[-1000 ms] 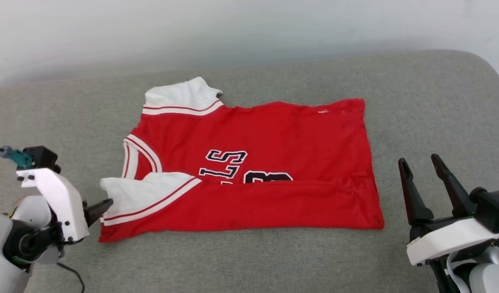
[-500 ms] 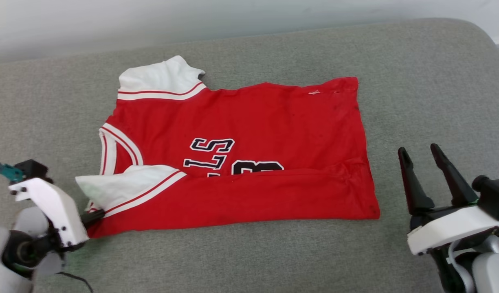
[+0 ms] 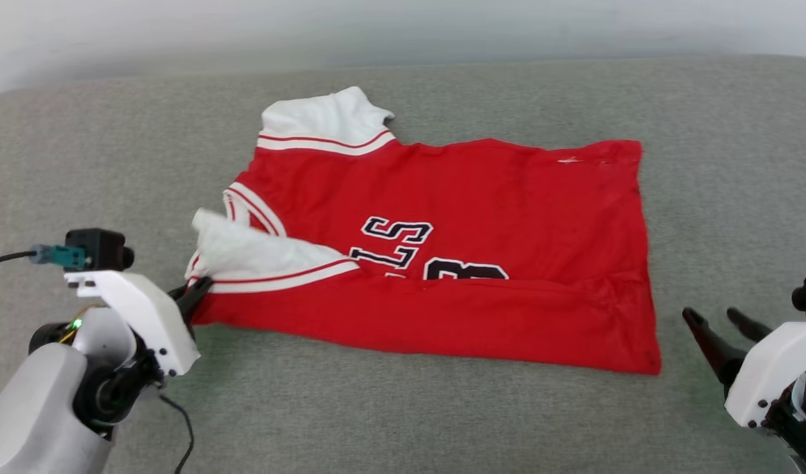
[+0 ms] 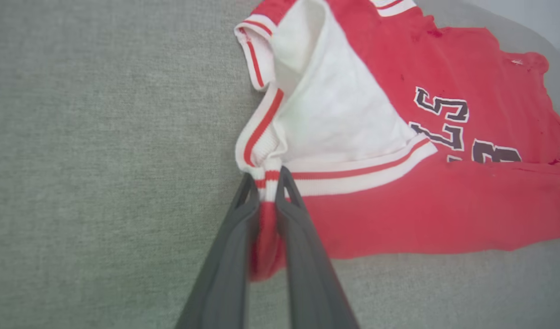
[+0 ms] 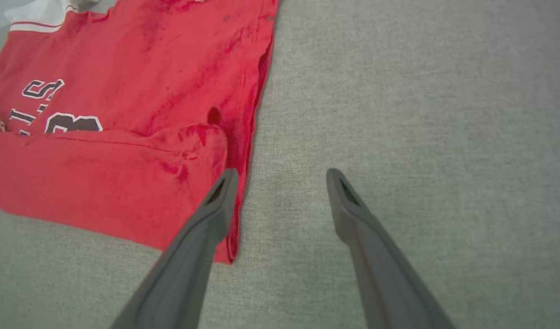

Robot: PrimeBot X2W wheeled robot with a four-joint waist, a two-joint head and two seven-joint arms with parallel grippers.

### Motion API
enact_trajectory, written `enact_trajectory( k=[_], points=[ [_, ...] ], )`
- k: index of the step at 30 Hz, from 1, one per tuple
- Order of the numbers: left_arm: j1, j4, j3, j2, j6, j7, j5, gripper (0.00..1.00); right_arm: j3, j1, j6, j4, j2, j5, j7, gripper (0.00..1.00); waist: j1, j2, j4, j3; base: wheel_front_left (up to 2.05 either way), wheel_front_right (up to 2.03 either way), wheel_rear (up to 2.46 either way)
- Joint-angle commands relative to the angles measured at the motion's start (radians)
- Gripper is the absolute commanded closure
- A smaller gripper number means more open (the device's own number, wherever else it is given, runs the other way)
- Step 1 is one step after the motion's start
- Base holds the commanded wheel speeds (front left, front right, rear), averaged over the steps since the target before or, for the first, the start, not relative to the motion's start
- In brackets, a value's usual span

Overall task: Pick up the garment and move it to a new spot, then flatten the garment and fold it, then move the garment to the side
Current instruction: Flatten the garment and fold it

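The garment (image 3: 475,257) is a red jersey T-shirt with white sleeves, lying on the grey cushion with its near long edge folded over the black letters and number. My left gripper (image 3: 195,296) is shut on the garment's near-left corner, pinching the striped sleeve trim (image 4: 267,176) and red fabric between its dark fingers (image 4: 298,237). That corner is lifted slightly, and the white sleeve (image 4: 334,119) bunches above it. My right gripper (image 3: 718,326) stands open at the lower right, apart from the garment's near-right corner (image 5: 225,246), with nothing between its fingers (image 5: 206,228).
The grey cushion (image 3: 403,408) spreads under everything, with bare fabric in front of the garment and to both sides. A pale wall (image 3: 403,26) runs along the cushion's far edge. A black cable (image 3: 179,428) hangs from my left arm.
The head camera has shifted, so the whole picture moved. My left gripper has closed on the near-left corner and lifted it, bunching the sleeve. My right gripper sits lower in view, still open.
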Motion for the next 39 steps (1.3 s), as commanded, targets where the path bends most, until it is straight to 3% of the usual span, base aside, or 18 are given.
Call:
enact_trajectory(
  k=[1, 6, 12, 13, 14, 15, 25, 32, 39],
  points=[
    [-0.016, -0.021, -0.005, -0.012, 0.000, -0.024, 0.020, 1.00, 0.004, 0.002, -0.001, 0.001, -0.010, 0.019, 0.055, 0.00, 0.0000, 0.0000, 0.028, 0.007, 0.00, 0.00, 0.00],
    [-0.030, -0.081, -0.033, -0.041, 0.000, -0.072, 0.059, 1.00, 0.032, -0.023, -0.001, 0.012, 0.008, 0.046, 0.195, 0.00, 0.0000, 0.0000, 0.080, 0.041, 0.00, 0.00, 0.00],
    [-0.037, -0.088, -0.047, -0.055, -0.007, -0.089, 0.073, 1.00, 0.083, -0.045, -0.001, 0.103, 0.037, 0.057, 0.245, 0.00, 0.0000, 0.0000, 0.096, 0.067, 0.00, 0.00, 0.00],
    [-0.039, -0.088, -0.049, -0.056, -0.009, -0.091, 0.074, 1.00, 0.094, -0.049, -0.001, 0.119, 0.042, 0.063, 0.250, 0.13, 0.0000, 0.0000, 0.097, 0.070, 0.00, 0.00, 0.00],
    [-0.038, -0.085, -0.051, -0.056, -0.009, -0.094, 0.075, 1.00, 0.105, -0.051, -0.001, 0.133, 0.044, 0.071, 0.254, 0.74, 0.0000, 0.0000, 0.097, 0.071, 0.00, 0.00, 0.00],
    [-0.036, -0.082, -0.052, -0.058, -0.011, -0.095, 0.075, 1.00, 0.115, -0.053, 0.000, 0.145, 0.046, 0.079, 0.257, 1.00, 0.0000, 0.0000, 0.096, 0.072, 0.00, 0.00, 0.00],
    [0.032, -0.071, -0.047, -0.052, 0.001, -0.126, 0.066, 1.00, 0.153, -0.085, 0.000, 0.129, -0.013, 0.114, 0.198, 1.00, 0.0000, 0.0000, 0.074, -0.004, 0.00, 0.00, 0.00],
    [0.129, -0.114, -0.040, -0.040, 0.043, -0.155, 0.064, 1.00, 0.179, -0.053, -0.001, 0.076, -0.045, 0.119, 0.176, 1.00, 0.0000, 0.0000, 0.077, -0.109, 0.00, 0.00, 0.00],
    [0.249, -0.180, -0.026, -0.019, 0.100, -0.158, 0.046, 1.00, 0.169, 0.019, -0.001, 0.032, -0.036, 0.131, 0.221, 1.00, 0.0000, 0.0000, 0.090, -0.193, 0.00, 0.00, 0.00]
  ],
)
